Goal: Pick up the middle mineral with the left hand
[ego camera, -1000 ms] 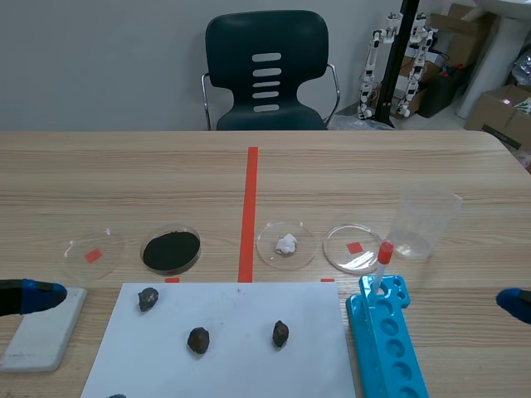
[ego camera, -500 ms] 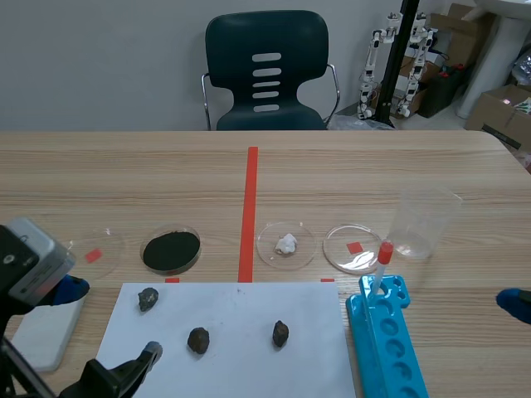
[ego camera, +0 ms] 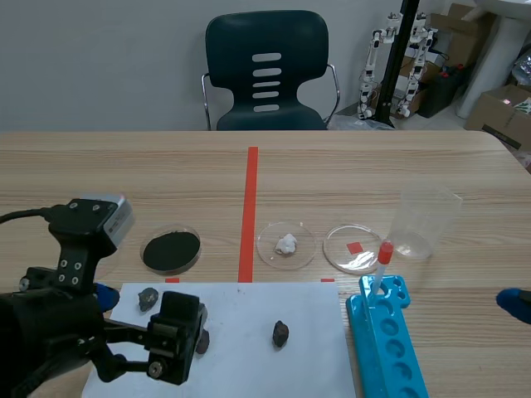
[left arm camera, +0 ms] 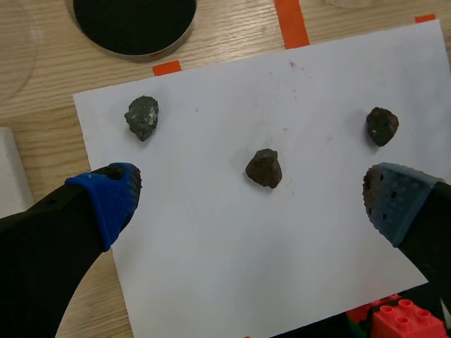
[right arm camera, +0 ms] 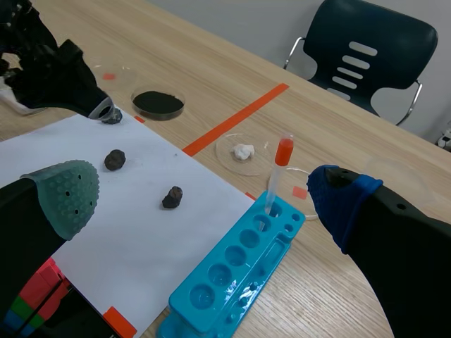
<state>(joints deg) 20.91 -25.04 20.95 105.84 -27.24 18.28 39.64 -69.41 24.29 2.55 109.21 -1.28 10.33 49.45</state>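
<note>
left tool [left arm camera: 251, 198] wide open, empty, middle rock [left arm camera: 264, 168] between its fingers at centre of the paper [left arm camera: 211, 267] by the surface's near edge; likely hard, light, lumpy, so pinch the broad flanks.

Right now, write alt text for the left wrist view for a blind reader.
The open left gripper hovers over a white paper sheet, a small dark brown lumpy mineral lying between its blue-padded fingers. A grey speckled mineral lies ahead of one fingertip, a blackish mineral ahead of the other; a round dish of black powder sits beyond the sheet.
</note>
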